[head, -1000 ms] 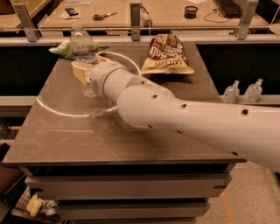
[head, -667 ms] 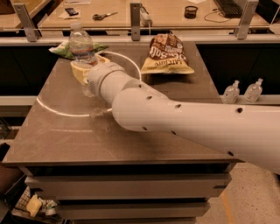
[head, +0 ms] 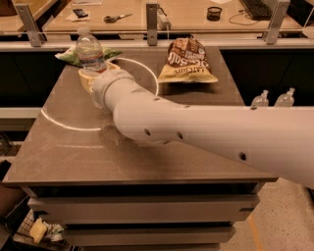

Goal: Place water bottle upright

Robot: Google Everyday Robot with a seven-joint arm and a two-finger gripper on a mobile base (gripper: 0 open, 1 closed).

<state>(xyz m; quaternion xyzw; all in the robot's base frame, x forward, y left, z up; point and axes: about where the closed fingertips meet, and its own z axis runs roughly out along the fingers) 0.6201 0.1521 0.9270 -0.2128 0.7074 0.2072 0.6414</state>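
Seen cap-up near table's [head: 73, 147] 11 o'clock corner: bottle [head: 90, 49], long axis vertical, rising at 12 o'clock from gripper [head: 98, 72] (clasped or released, impossible to tell).

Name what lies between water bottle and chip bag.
Camera view: a green bag beside the bottle, then bare table with a white curved line. The gripper sits at the bottle's middle.

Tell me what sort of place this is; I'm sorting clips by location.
Probably an office or lab: behind the counter is a desk with a keyboard, scissors and a pen cup. The tool sits at the bottle, back left.
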